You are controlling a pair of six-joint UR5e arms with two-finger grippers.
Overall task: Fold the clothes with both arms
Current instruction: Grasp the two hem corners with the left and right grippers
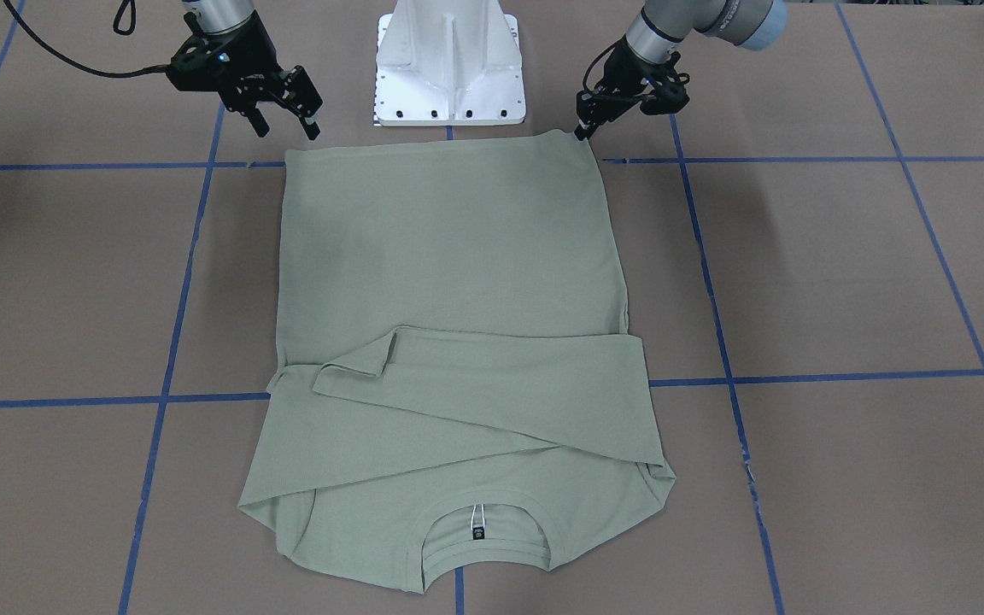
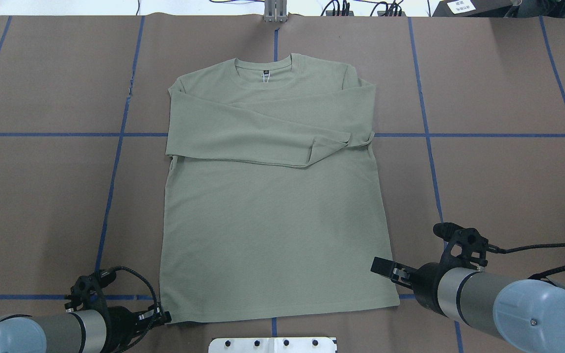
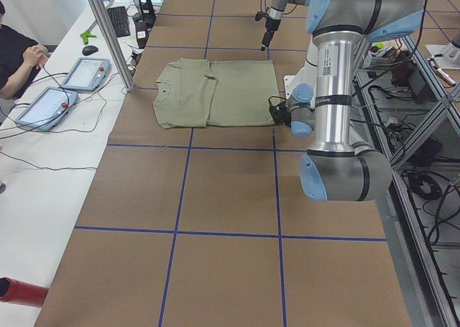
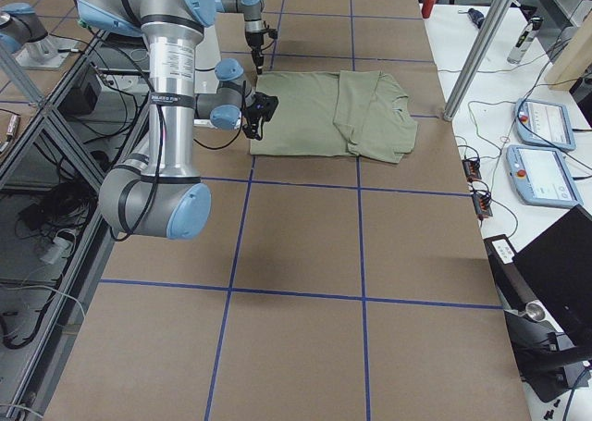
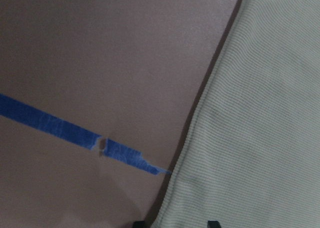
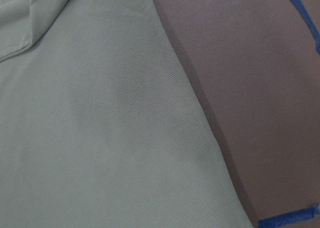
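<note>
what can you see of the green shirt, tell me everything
The shirt is a pale sage-green long-sleeved knit with a ribbed round neckline and a small black neck label. It lies flat on the brown table cover, neckline away from the robot, both sleeves folded across the chest. The left gripper is at one hem corner, the right gripper near the other.

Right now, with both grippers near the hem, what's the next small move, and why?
Probably close the left gripper on its hem corner and lift it. The right gripper is open and appears clear of the shirt, while the left gripper already has its tips at the other hem corner. The sleeves lie crossed over the chest, so a two-corner hem lift looks like the next fold.
</note>
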